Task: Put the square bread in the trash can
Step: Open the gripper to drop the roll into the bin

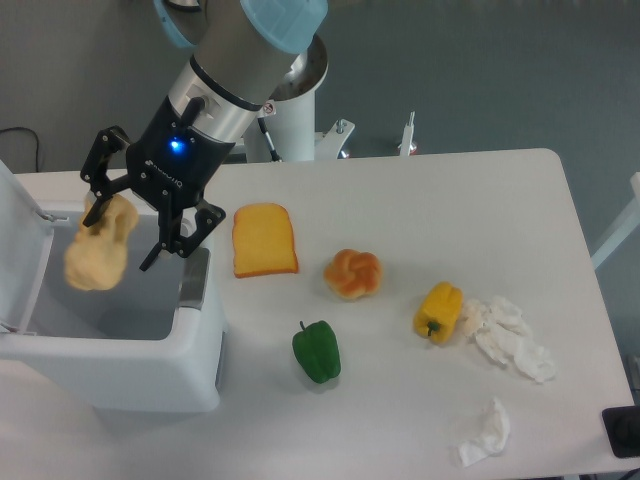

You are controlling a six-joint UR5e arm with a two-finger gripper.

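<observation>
Overhead camera: the gripper [128, 232] hangs over the open white trash can [150, 370], fingers spread, a pale lumpy bread piece [98, 252] touching one fingertip. The square bread [264, 240] lies flat on the table [440, 200], just right of the can, beside a knotted bun [353, 273].

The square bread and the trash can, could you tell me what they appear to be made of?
The square bread: probably foam or soft plastic, judging by its flat, uniform orange-yellow face with a darker crust edge and matte look. The trash can: likely moulded plastic, smooth white walls with rounded corners and a slight sheen.
</observation>
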